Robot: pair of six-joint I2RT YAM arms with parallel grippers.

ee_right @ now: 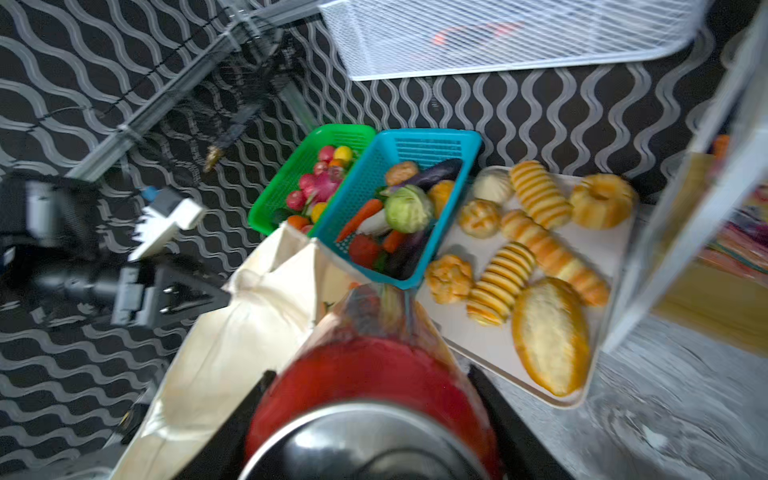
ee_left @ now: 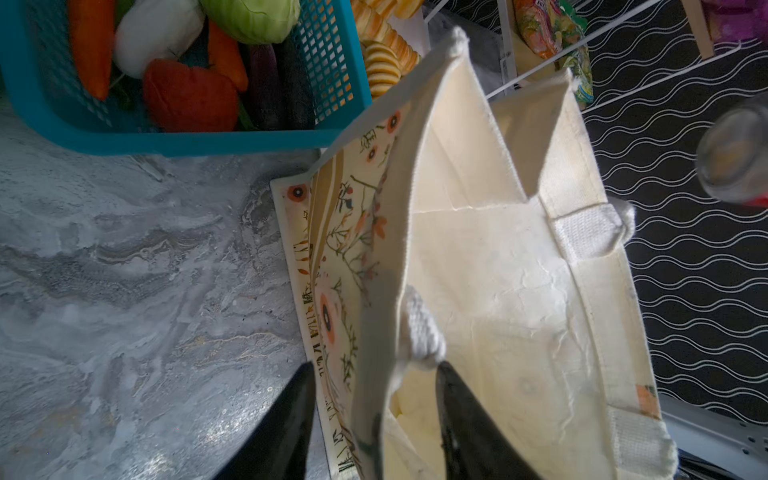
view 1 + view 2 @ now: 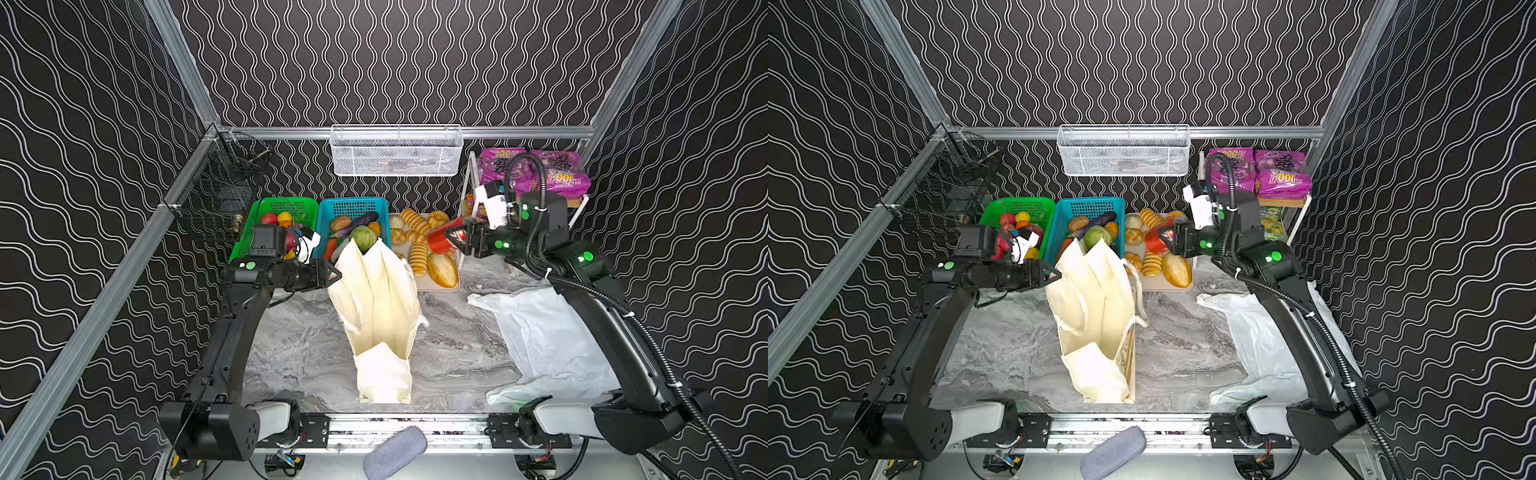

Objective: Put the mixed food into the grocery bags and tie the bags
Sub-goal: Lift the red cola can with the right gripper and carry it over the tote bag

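Marbled tabletop (image 3: pixel 457 345) bears a cream flowered tote (image 3: pixel 376 299), left jaws apart astride its rim, right jaws clasping red can (image 3: pixel 439 242).

Cream canvas tote (image 3: pixel 376 291) w/ orange flower print; red drink can (image 3: pixel 440 243), silver end. Far right, purple grape-print packets (image 3: pixel 561 176). Green basket (image 3: pixel 286 208), teal basket (image 3: pixel 353 206). White plastic bag (image 3: pixel 548 340). Grey marble tabletop (image 3: pixel 299 345); blk walls (image 3: pixel 395 62), white wavy lines.
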